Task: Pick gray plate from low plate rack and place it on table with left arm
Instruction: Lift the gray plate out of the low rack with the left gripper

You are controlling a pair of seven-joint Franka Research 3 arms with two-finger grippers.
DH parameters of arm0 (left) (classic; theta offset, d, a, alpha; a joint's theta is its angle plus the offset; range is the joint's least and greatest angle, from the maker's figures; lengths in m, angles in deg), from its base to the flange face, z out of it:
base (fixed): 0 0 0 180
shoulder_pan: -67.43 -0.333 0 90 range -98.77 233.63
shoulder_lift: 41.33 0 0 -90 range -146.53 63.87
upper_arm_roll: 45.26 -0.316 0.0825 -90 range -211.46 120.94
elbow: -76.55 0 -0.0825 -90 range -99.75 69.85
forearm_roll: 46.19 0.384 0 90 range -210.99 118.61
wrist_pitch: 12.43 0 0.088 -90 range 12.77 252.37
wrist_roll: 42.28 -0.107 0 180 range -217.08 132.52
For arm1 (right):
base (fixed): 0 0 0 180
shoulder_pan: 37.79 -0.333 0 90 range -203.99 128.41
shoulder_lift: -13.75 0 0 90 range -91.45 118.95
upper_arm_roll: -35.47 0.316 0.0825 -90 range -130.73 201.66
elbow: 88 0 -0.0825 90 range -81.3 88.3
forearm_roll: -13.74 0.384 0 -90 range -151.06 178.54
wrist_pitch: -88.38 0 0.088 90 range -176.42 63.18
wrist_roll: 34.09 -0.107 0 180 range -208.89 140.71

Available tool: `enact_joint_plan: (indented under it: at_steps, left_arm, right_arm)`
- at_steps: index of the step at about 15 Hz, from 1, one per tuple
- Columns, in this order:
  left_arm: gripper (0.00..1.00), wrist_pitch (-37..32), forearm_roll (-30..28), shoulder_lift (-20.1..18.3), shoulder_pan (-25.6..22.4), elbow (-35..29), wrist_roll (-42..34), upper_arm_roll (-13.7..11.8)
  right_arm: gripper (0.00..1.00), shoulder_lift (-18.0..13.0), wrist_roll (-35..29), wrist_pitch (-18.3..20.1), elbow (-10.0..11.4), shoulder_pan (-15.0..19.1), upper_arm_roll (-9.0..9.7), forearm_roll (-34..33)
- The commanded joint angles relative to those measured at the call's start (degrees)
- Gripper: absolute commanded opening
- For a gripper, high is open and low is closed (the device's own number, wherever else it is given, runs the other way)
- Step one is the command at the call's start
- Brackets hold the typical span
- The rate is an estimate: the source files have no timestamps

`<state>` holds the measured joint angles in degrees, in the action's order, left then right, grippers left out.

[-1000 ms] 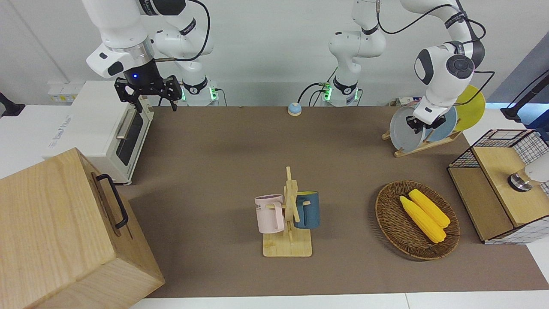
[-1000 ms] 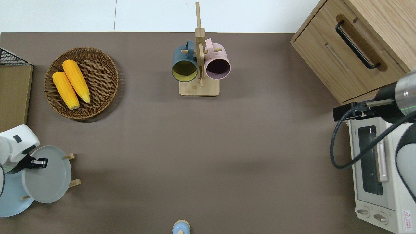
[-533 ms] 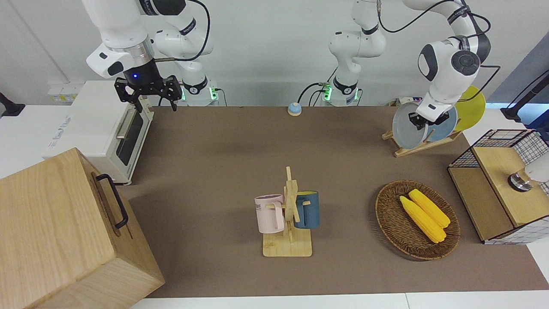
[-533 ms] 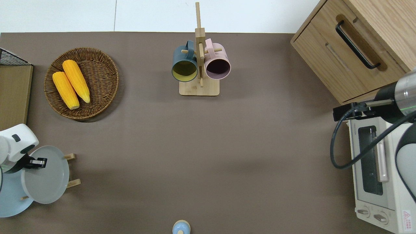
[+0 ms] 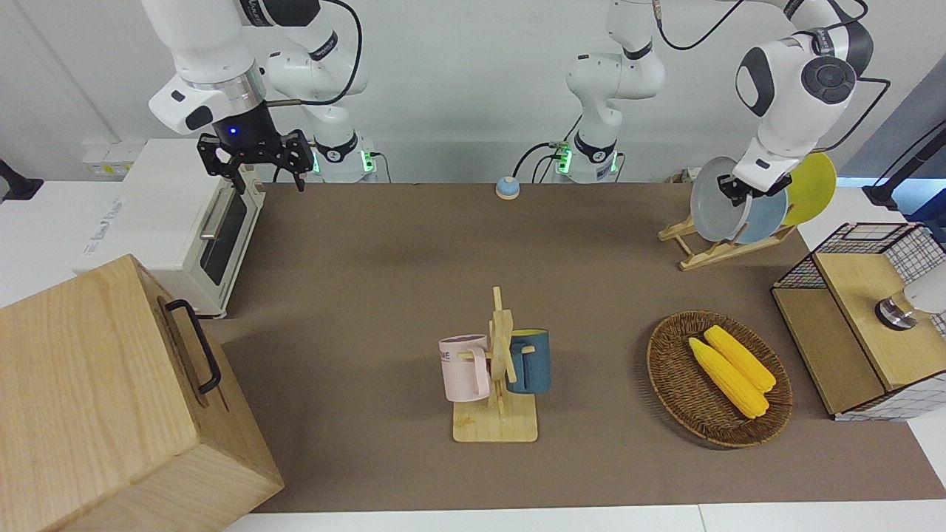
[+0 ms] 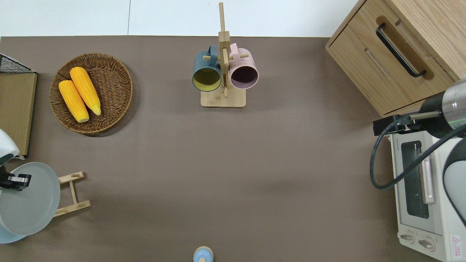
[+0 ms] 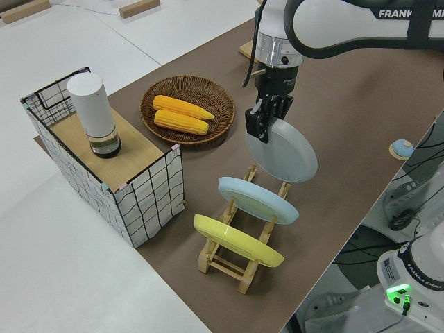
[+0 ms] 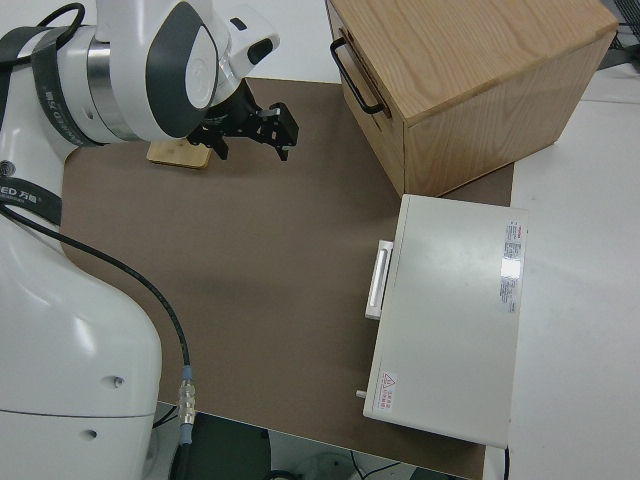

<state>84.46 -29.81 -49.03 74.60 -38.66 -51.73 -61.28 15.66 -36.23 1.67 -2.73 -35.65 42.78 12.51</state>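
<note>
My left gripper (image 5: 739, 188) is shut on the upper rim of the gray plate (image 5: 711, 210) and holds it tilted in the air, clear of the low plate rack (image 5: 711, 253). In the overhead view the left gripper (image 6: 14, 181) and gray plate (image 6: 31, 200) are over the end of the rack (image 6: 72, 193) nearest the table's middle. The left side view shows the plate (image 7: 283, 151) above the rack (image 7: 236, 262), which holds a light blue plate (image 7: 258, 200) and a yellow plate (image 7: 237, 241). The right arm is parked, its gripper (image 5: 255, 159) open. The table (image 5: 369, 295) is brown.
A wicker basket (image 5: 669, 369) with two corn cobs and a wire-sided box (image 5: 865, 318) lie farther from the robots than the rack. A wooden mug stand (image 5: 497, 369) with two mugs is mid-table. A toaster oven (image 5: 170, 222) and wooden cabinet (image 5: 111, 399) are at the right arm's end.
My left gripper has lifted the gray plate up out of the rack's outermost slot. The right arm has not moved.
</note>
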Motion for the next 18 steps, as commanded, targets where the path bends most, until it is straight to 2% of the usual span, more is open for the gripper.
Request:
enact_joint_plan:
  at_steps: [1,4,7,13,18]
  left_arm:
    - [0.0,-4.7,0.1,-0.3,0.4,3.1,-0.5,1.1]
    - [0.0,-7.8,-1.8,-0.5,0.3,5.5,-0.3,2.0]
    - [0.0,-10.0,-6.4,-0.6,0.4,6.1,0.4,2.7]
    - [0.0,-10.3,-18.8,0.4,0.2,5.2,-0.4,3.0]
    - [0.0,-8.6,-25.9,2.2,-0.1,2.9,-0.5,2.9]
  right_arm:
    - [0.983,0.6,-0.8,0.9,-1.2,1.3,1.21,-0.2]
    - [0.983,0.6,-0.8,0.9,-1.2,1.3,1.21,-0.2]
    - [0.983,0.6,-0.8,0.9,-1.2,1.3,1.21,-0.2]
    - [0.983,0.6,-0.8,0.9,-1.2,1.3,1.21,-0.2]
    - [0.983,0.6,-0.8,0.9,-1.2,1.3,1.21,-0.2]
